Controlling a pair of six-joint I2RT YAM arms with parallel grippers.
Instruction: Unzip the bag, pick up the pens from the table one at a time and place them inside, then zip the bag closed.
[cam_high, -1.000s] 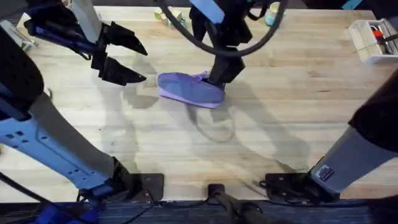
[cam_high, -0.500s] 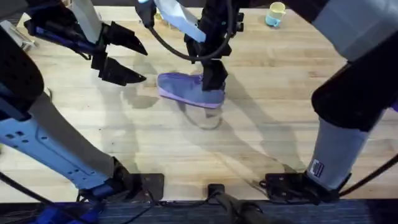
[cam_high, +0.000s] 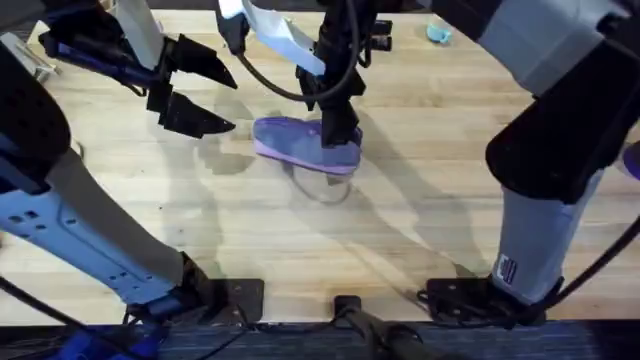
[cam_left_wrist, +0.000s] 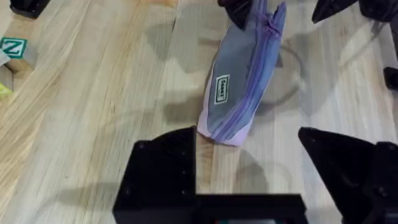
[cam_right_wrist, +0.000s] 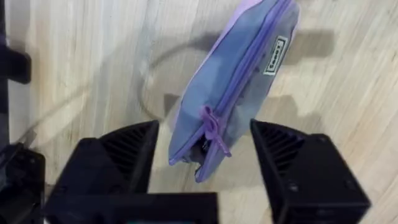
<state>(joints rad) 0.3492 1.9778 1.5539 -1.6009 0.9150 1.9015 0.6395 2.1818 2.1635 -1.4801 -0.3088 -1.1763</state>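
One bag (cam_high: 300, 142) lay on the pale wooden surface (cam_high: 420, 200), a little left of centre and toward the far half. Its long axis ran left to right, tilted slightly so the right end sat nearer. The zipper (cam_right_wrist: 239, 74) ran along that length, a small white label (cam_left_wrist: 221, 89) showing on the bluish-grey side.

The right tool (cam_high: 338, 132) stood over the bag's right end, fingers (cam_right_wrist: 292, 168) spread on either side of the zip-pull end, released and not closed on the fabric. The purple pull (cam_right_wrist: 211, 127) hung between them.

The left tool (cam_high: 215, 98) hovered left of the bag, just beyond its left end, its two black fingers (cam_high: 195, 62) spread apart and holding nothing.
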